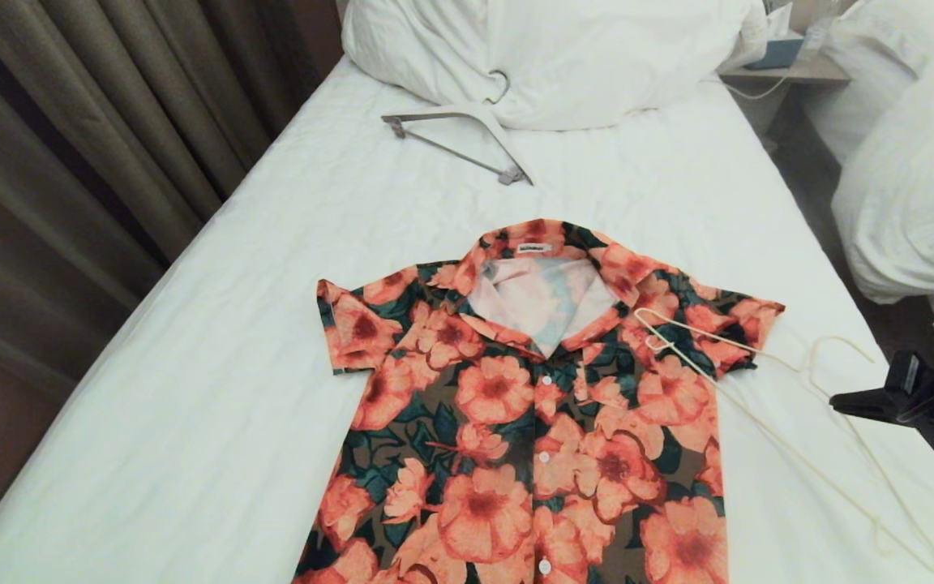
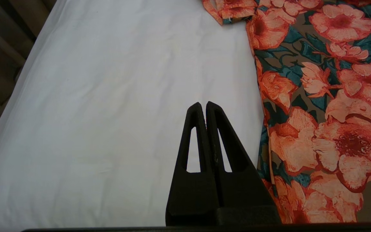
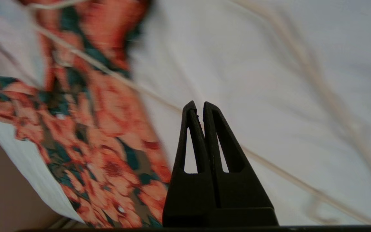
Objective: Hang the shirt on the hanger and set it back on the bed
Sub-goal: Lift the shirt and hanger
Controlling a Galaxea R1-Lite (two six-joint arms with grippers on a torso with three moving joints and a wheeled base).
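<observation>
A white bed (image 1: 216, 341) is carrying the floral shirt (image 1: 532, 405), lying flat and buttoned. The thin cream hanger (image 1: 759, 405) is lying partly across its right sleeve. The right claw (image 1: 844, 401), pinched closed and empty, is hovering just beside the hanger; the left claw (image 2: 204, 108) is closed too.

Matte black right tool (image 3: 197, 104), slotted triangular fingers (image 3: 219, 141)

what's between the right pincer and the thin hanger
Nothing visible. The right pincer, shut, hangs over bare sheet at the bed's right edge; the hanger lies just beside it, one end resting on the shirt sleeve. Only open sheet separates them.
</observation>
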